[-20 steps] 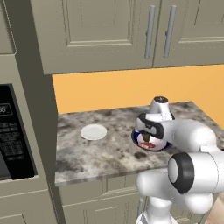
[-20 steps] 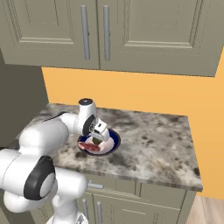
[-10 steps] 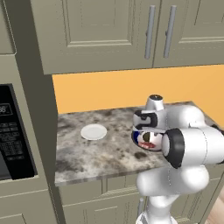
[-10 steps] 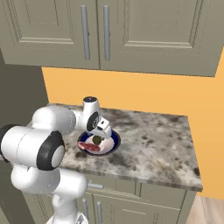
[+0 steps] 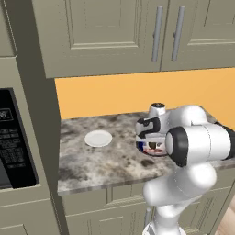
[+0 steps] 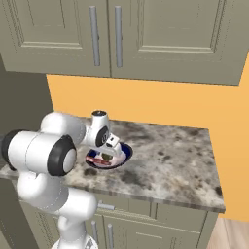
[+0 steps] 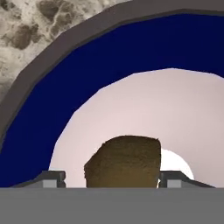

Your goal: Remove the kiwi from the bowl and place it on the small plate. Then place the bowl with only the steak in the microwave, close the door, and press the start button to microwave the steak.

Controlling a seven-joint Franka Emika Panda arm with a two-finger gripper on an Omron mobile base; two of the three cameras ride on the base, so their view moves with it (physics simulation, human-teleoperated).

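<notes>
Inside bowl (image 7: 39, 109), tool (image 7: 120, 178) straddling kiwi (image 7: 122, 161), grasp unclear, no legible writing

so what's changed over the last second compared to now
The arm has swung its elbow around over the counter, and the gripper has come down into the bowl, its fingertips now either side of the kiwi; a firm grip isn't clear yet. The bowl has tilted and shifted slightly; the small plate and cabinet doors stayed put.
</notes>
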